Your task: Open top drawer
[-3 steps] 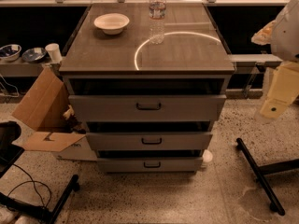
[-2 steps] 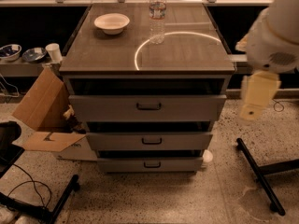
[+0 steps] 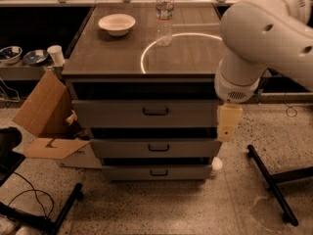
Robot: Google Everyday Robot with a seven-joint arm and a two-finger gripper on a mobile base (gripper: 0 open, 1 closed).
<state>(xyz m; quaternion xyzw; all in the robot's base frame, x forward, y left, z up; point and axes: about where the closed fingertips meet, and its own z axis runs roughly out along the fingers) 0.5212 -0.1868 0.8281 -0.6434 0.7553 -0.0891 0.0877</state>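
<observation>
The top drawer (image 3: 112,114) is the tallest grey drawer of three in the cabinet, with a small dark pull handle (image 3: 155,111) at its middle. Its front has a dark gap above it. My gripper (image 3: 228,124) hangs as a pale yellow piece below the big white arm (image 3: 266,38), at the cabinet's right front corner. It is level with the top drawer's right end and to the right of the handle, not touching it.
Two shallower drawers (image 3: 156,148) (image 3: 157,172) sit below. On the cabinet top stand a white bowl (image 3: 117,23) and a water bottle (image 3: 164,14). A cardboard box (image 3: 44,111) is at the left, black stand legs (image 3: 271,182) at the right and at the lower left.
The arm has swung left and closer, from the right edge to the cabinet's right front corner. The gripper now hangs by the top drawer's right end. The drawers have not moved.
</observation>
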